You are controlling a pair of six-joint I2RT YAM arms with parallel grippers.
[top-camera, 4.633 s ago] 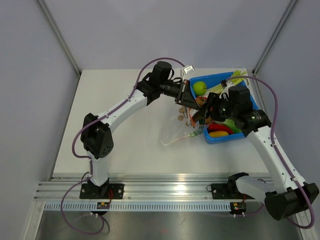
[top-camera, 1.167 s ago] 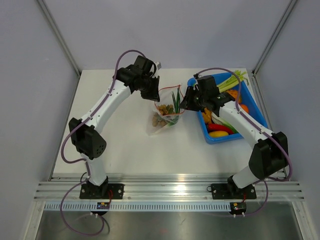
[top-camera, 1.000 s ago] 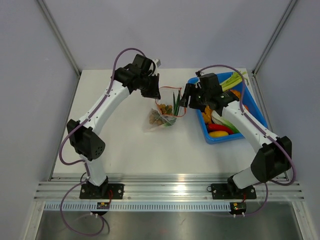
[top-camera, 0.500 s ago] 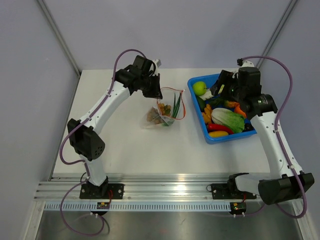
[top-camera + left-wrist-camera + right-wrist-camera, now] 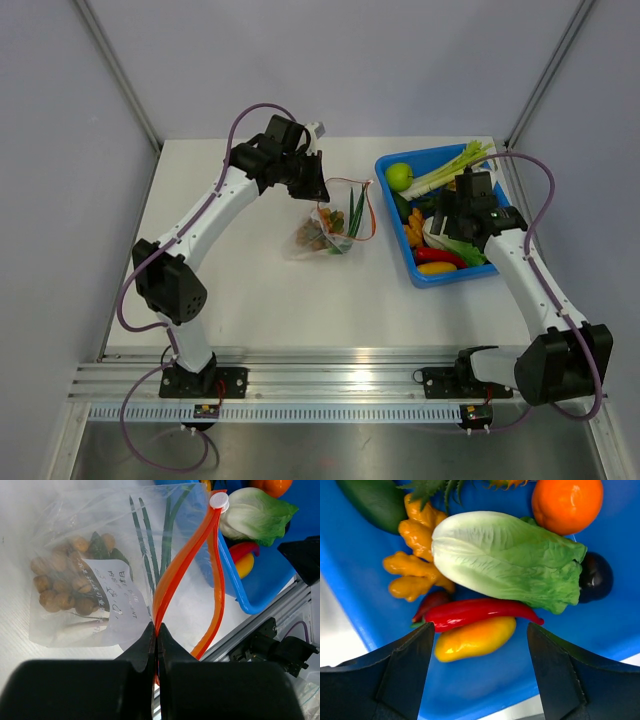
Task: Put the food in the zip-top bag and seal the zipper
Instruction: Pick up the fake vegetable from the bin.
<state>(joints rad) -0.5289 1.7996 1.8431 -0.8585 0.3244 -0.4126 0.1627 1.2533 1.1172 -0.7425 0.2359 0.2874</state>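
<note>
The clear zip-top bag [image 5: 325,232] lies mid-table with brown balls [image 5: 57,585] and green onions [image 5: 150,545] inside. Its orange-red zipper [image 5: 172,575] gapes open, with a white slider [image 5: 218,500] at the far end. My left gripper [image 5: 157,630] is shut on the zipper strip's near side and holds the mouth up [image 5: 318,190]. My right gripper [image 5: 480,645] is open and empty above the blue bin [image 5: 445,275], over a red pepper [image 5: 480,611] and a yellow piece [image 5: 475,639]. The cabbage [image 5: 505,560], an orange [image 5: 566,502] and ginger-like yellow pieces [image 5: 415,570] lie there too.
The bin also holds a green apple [image 5: 399,176], celery stalks [image 5: 450,165], a dark purple ball [image 5: 596,575] and a dark green piece [image 5: 375,500]. Metal rail [image 5: 340,385] runs along the table's near edge. Grey walls enclose the table.
My right gripper let go of the bag, swung back over the blue bin and has come down over the red and yellow pieces. My left gripper keeps holding the zipper strip.
</note>
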